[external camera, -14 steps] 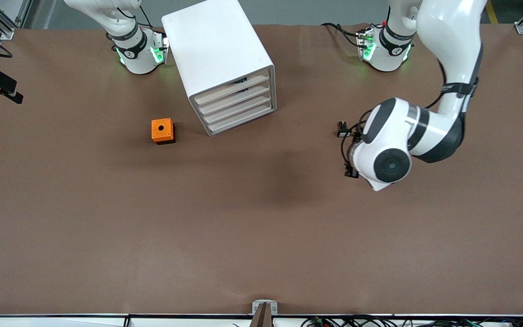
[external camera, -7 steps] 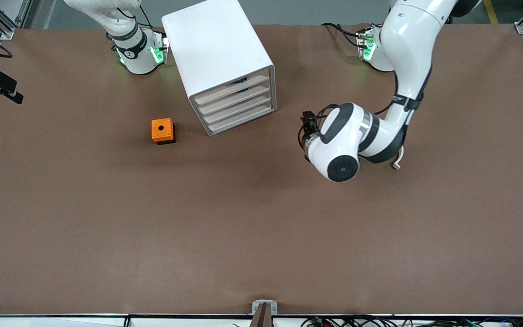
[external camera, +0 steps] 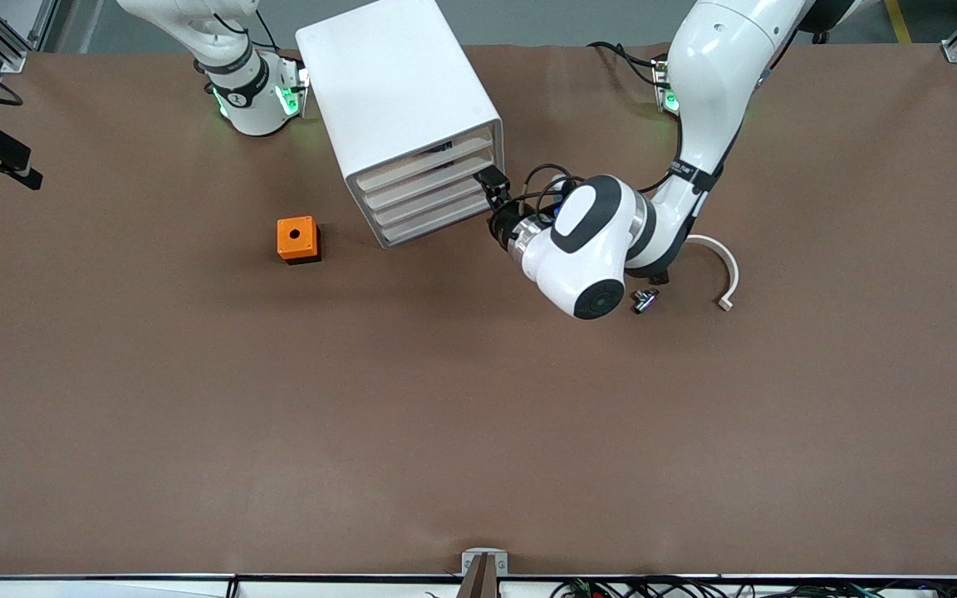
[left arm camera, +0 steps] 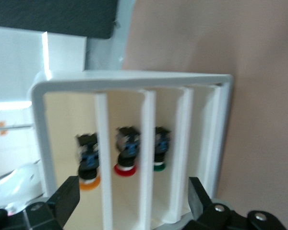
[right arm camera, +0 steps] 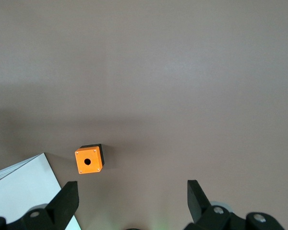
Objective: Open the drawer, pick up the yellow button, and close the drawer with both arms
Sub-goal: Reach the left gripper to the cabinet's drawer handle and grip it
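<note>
- While the right arm waits high over the table, its right gripper hangs with fingers spread and empty above the orange cube with a round hole.
- Left gripper sits at the front of the white cabinet, at the corner toward the left arm's end; fingers wide apart, grasping nothing.
- Left wrist view: the fingers straddle the cabinet front. All four drawers look shut. The top drawer is not yet pulled.
- Orange-capped button shows in one slot, beside a red-capped one and a green-capped one in neighbouring slots.
- Also on the table: a small metal part and a curved white piece, near the left arm's wrist.
- Risk: the gripper stands about level with the middle drawers, so closing here could catch the wrong drawer front.
- Risk: the cabinet stands loose and skewed; a one-armed pull may drag it rather than slide the drawer.
</note>
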